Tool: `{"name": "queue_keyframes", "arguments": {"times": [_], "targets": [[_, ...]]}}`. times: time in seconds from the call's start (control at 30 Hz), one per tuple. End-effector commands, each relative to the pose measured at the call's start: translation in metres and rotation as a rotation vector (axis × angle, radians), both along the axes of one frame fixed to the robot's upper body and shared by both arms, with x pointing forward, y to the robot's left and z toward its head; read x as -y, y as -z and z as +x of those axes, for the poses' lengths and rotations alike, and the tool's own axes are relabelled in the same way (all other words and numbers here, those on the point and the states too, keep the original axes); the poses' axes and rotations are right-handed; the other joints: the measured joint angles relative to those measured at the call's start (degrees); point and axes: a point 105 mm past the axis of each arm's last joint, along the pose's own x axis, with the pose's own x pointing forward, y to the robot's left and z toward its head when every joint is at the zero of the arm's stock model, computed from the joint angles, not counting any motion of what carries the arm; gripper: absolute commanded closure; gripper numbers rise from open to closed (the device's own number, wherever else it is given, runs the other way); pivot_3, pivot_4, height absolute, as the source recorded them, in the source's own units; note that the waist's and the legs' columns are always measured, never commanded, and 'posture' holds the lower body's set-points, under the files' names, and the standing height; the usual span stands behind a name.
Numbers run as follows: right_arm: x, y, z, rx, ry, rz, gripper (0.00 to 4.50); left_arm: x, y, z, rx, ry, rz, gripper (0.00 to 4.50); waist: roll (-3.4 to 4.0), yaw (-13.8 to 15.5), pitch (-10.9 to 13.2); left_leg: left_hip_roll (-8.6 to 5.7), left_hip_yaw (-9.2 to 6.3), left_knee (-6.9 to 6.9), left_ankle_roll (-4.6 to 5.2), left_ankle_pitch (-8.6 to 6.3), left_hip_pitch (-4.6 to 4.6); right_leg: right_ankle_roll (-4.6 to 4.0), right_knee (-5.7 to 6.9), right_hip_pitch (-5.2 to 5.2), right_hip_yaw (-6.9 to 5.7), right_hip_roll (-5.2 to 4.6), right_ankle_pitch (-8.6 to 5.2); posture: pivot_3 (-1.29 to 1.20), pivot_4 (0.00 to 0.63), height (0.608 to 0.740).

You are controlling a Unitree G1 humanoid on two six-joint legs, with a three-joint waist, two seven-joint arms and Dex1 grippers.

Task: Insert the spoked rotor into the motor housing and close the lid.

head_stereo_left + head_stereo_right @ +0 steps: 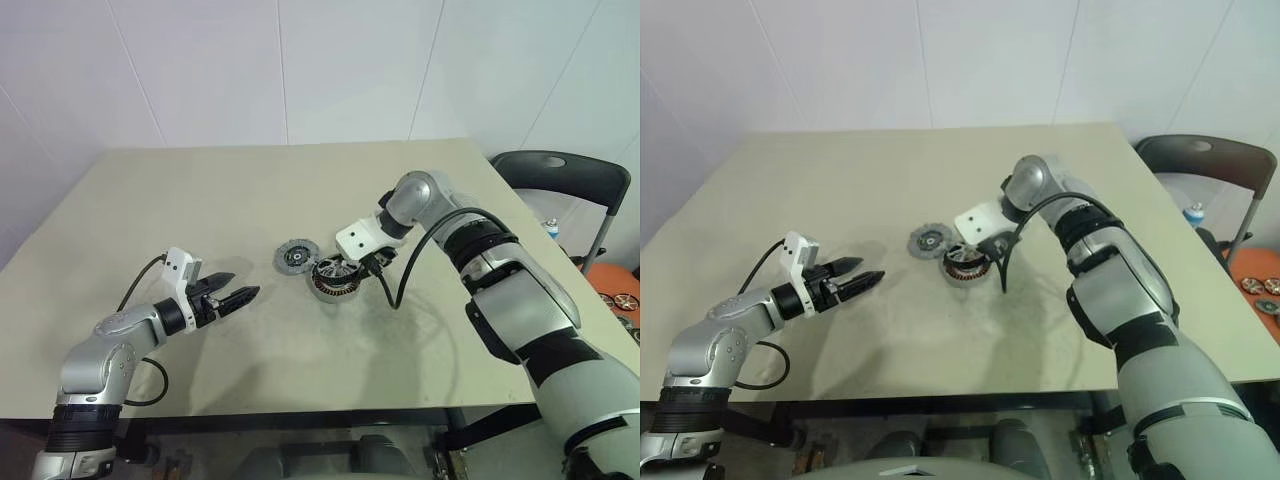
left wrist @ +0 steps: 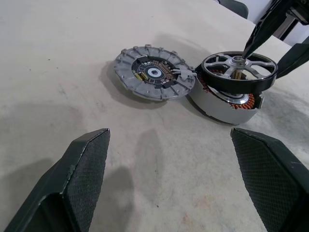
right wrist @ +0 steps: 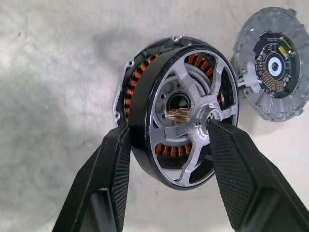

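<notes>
Rotor (image 3: 181, 118): thin wheel, dark rim, silver spokes and hub, gripped in the right jaws (image 3: 169, 135), one finger (image 3: 113, 159) on the outer rim, the other (image 3: 231, 154) against the hub. It sits tilted just above the housing, partly covering it; whether its lower edge touches the housing cannot be told.

Housing (image 2: 227, 104): round body with copper windings, lying on the bench (image 1: 300, 190) directly beneath the right jaws. Most of its top is hidden behind the rotor; only arcs of winding show through the spokes and past the rim.

Lid (image 2: 154, 72): grey toothed disc, flat on the bench just beside the housing, inner face up with a small circuit ring and white centre. A short connector appears to bridge lid and housing; detail is hard to make out. In the right wrist view its far edge is cut off.

Left jaws (image 1: 232, 297): spread wide, grasping nothing, hovering above the bench well apart from the lid, pointing toward it.

Chair (image 1: 565, 175): dark, past the bench corner beyond the right arm, partly cut off.
</notes>
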Motion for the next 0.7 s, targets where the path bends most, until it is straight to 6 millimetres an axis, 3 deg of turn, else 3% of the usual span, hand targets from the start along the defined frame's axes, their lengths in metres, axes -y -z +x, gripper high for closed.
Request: {"name": "queue_keyframes", "arguments": {"times": [0.03, 0.27, 0.5, 0.7], "targets": [[-0.013, -0.012, -0.003, -0.006, -0.023, 0.059, 2.25, -0.006, -0.014, 0.005, 0.061, -0.016, 0.016, 0.24, 0.0, -0.1, 0.0, 0.0, 0.0, 0.0, 0.0, 0.0, 0.0, 0.0, 0.0, 0.0, 0.0, 0.0, 0.0, 0.0, 0.0, 0.74], [-0.017, -0.007, -0.008, -0.028, -0.03, 0.065, 2.25, -0.007, -0.014, 0.004, 0.062, -0.02, 0.017, 0.24, -0.01, -0.4, 0.0, 0.0, -0.01, -0.01, 0.0, 0.0, 0.0, 0.0, 0.0, 0.0, 0.0, 0.0, 0.0, 0.0, 0.0, 0.74], [-0.014, -0.002, -0.002, 0.038, -0.014, 0.074, 0.1, -0.006, -0.013, 0.003, 0.058, -0.02, 0.017, 0.24, -0.02, -1.1, 0.0, 0.0, 0.0, -0.01, 0.0, 0.0, 0.02, 0.0, 0.01, 0.01, 0.0, -0.01, 0.0, 0.0, 0.0, 0.74], [-0.008, 0.0, 0.002, 0.057, 0.008, 0.074, 0.04, -0.007, -0.013, 0.002, 0.056, -0.02, 0.019, 0.24, -0.02, -1.2, 0.0, 0.0, -0.01, -0.02, 0.0, 0.0, 0.02, 0.0, 0.0, 0.01, 0.0, -0.01, 0.0, 0.0, 0.0, 0.74]]}}
